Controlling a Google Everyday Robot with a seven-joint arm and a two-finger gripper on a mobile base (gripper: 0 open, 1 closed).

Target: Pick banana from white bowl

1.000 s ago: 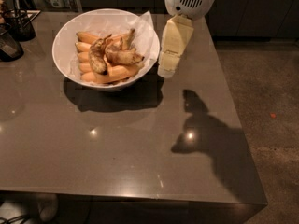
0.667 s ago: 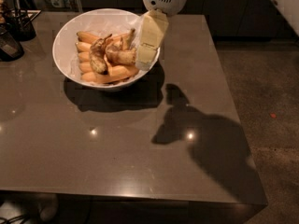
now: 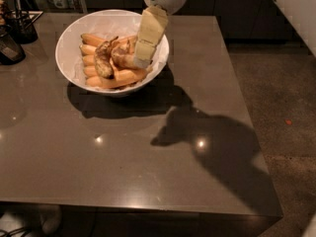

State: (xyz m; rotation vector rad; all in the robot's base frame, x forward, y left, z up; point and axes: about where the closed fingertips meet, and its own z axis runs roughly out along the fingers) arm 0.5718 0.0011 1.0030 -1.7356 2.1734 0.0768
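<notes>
The white bowl (image 3: 74,38) stands at the back left of the grey table (image 3: 148,157). It holds several bananas (image 3: 113,75), some with brown spots, lying side by side. My gripper (image 3: 143,58), with cream-coloured fingers under a white round wrist, hangs over the bowl's right side. Its tip is above the bananas at the right end of the pile.
Small dark containers (image 3: 15,33) stand at the table's far left edge. The table's right edge drops to a speckled floor (image 3: 281,107). The arm casts a large shadow (image 3: 217,147) on the table's right half.
My gripper has moved left from beside the bowl's right rim to over the bowl. Its shadow has moved left with it.
</notes>
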